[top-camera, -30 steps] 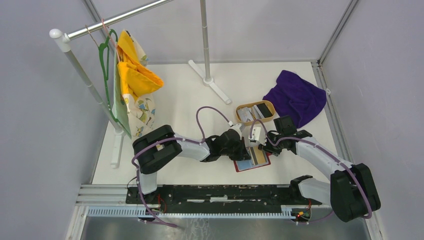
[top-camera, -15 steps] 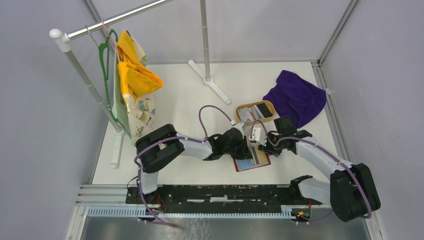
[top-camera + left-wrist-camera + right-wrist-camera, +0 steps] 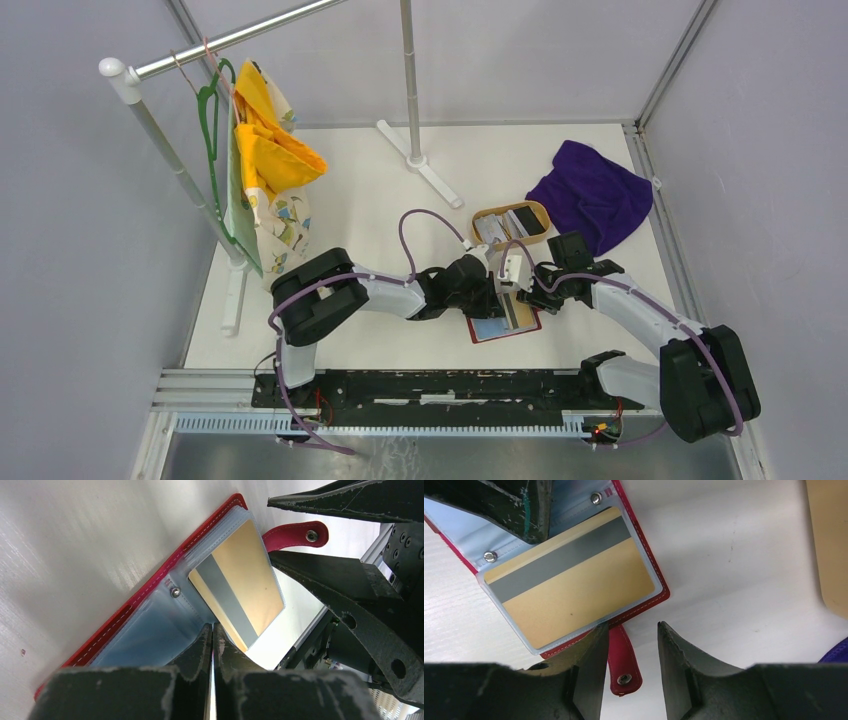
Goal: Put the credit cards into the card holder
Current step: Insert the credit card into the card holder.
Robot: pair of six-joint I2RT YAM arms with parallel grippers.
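The red card holder (image 3: 503,331) lies open on the table between both arms. A gold card (image 3: 569,590) with a grey stripe sits inside one of its clear sleeves (image 3: 150,635). My left gripper (image 3: 212,630) is shut, its tips resting on the sleeves beside that gold card (image 3: 240,585). My right gripper (image 3: 629,627) stands open at the card holder's (image 3: 644,602) edge, the red snap tab (image 3: 622,666) lying loose between its fingers. More credit cards (image 3: 510,224), silvery and black, lie in the tan tray. From above, the left gripper (image 3: 497,298) and right gripper (image 3: 520,296) meet over the holder.
The tan oval tray (image 3: 480,216) stands just behind the holder, and its rim (image 3: 831,545) is close to my right gripper. A purple cloth (image 3: 592,195) lies at the back right. A clothes rack with a green hanger and yellow garment (image 3: 262,150) stands at the left, with a pole base (image 3: 420,160) behind.
The left arm has edged slightly right onto the holder. The right gripper's jaws have parted a touch wider.
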